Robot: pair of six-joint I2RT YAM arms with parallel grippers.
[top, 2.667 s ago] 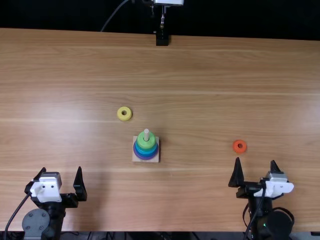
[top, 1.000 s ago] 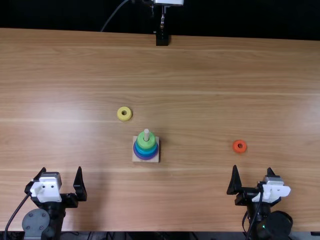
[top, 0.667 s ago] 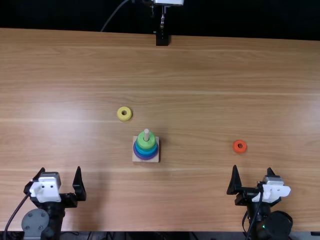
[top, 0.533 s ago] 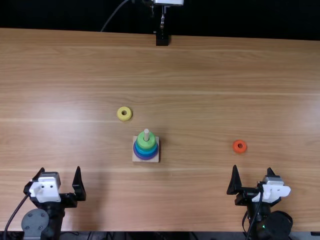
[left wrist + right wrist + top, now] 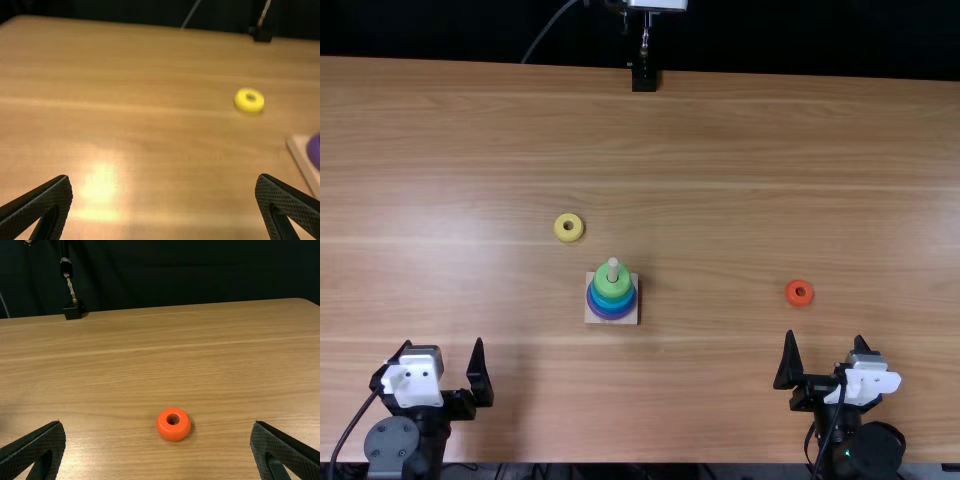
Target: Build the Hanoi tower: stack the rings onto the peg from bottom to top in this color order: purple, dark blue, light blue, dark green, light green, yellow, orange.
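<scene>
Top view: closest to the near edge, the left claw (image 5: 443, 343) has just nudged a touch from where it was half a second ago, spread wide and empty. The right claw (image 5: 825, 337) hasn't budged in that time, also gaping with nothing in it. Rings haven't moved, so no real progress yet, though my guess is the left arm's warming up for yellow. No actual containers, but past the claws the wooden base (image 5: 591, 317) has its peg (image 5: 613, 266) holding the purple ring (image 5: 610, 318) at the bottom, blue above, green on top. Orange ring (image 5: 794, 298) sits loose off to the right, yellow ring (image 5: 569, 235) farther back on the bench (image 5: 720, 150). Yellow should go next imo.
</scene>
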